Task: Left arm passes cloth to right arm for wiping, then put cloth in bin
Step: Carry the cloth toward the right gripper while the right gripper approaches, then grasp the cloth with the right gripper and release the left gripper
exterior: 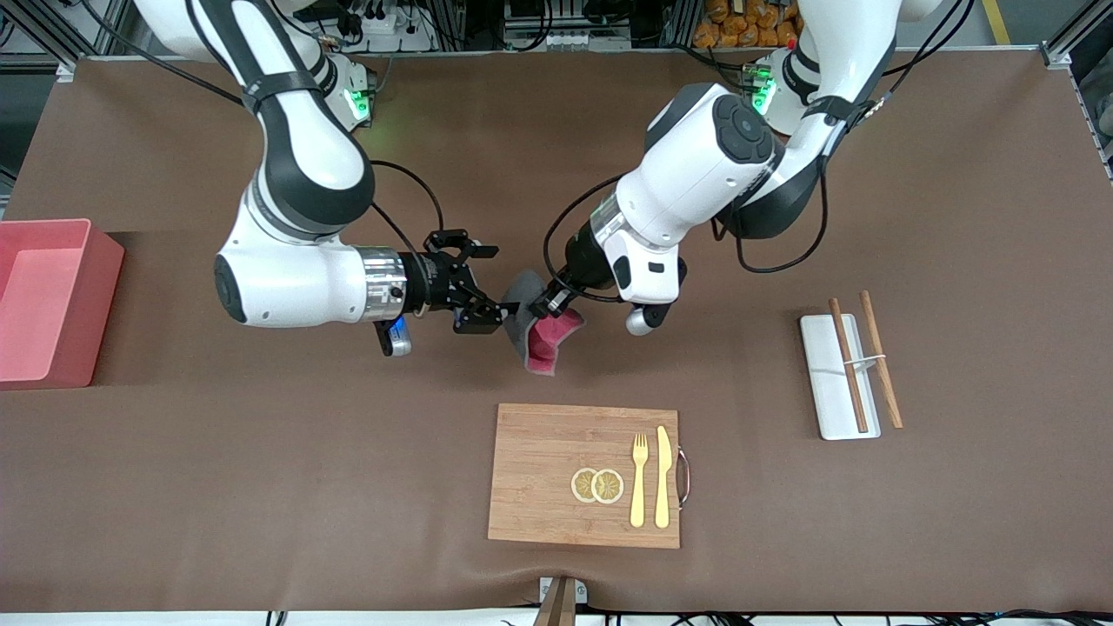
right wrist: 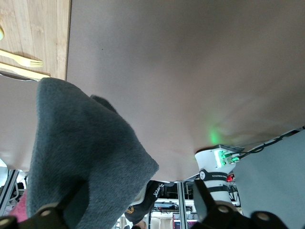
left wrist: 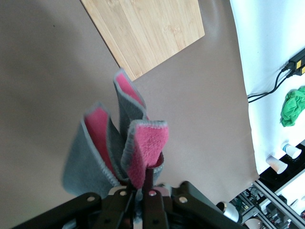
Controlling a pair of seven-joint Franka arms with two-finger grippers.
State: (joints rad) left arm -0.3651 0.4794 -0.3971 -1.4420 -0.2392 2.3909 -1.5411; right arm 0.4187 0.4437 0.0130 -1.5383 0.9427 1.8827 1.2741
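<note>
Brown tabletop (exterior: pixel 261 452), mid-air handover above it. White left arm (exterior: pixel 696 174), wrist angled down, its gripper (exterior: pixel 549 304) fingers pinching the floppy grey-and-crimson cloth (exterior: pixel 543 335), which hangs downward. Silver-wristed right arm (exterior: pixel 296 278) lies level; its gripper (exterior: pixel 487 287) fingers spread around the cloth's grey edge, not yet clamped.

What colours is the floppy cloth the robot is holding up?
The cloth is grey on one side and crimson-pink on the other, seen best in the left wrist view.

A brown-covered desk (exterior: pixel 261 452) carries a salmon-pink plastic bin (exterior: pixel 52 300), a wooden cutting board (exterior: pixel 543 474) and a flat white tray (exterior: pixel 826 382)
</note>
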